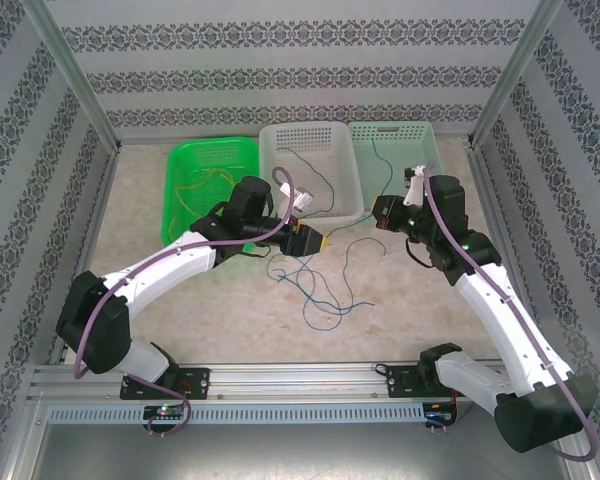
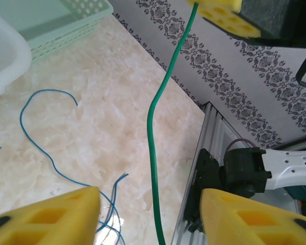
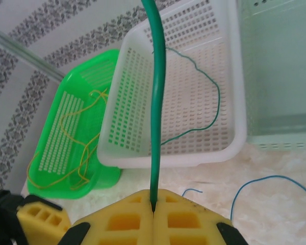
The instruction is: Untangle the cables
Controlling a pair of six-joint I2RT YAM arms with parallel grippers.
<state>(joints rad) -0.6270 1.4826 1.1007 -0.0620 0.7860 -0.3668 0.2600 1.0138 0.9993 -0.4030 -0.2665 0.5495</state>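
A green cable hangs loosely from my right gripper. My right gripper is shut on it partway along, the cable rising straight from its yellow pads. My left gripper stands open, its yellow fingers well apart on either side of the cable and not touching it. In the top view both grippers are above the table in front of the baskets, left and right. Blue cables lie loosely tangled on the table below.
Three baskets stand at the back. The green basket holds yellow cables, the white basket holds another green cable, and the mint basket is empty. A metal rail runs along the near edge.
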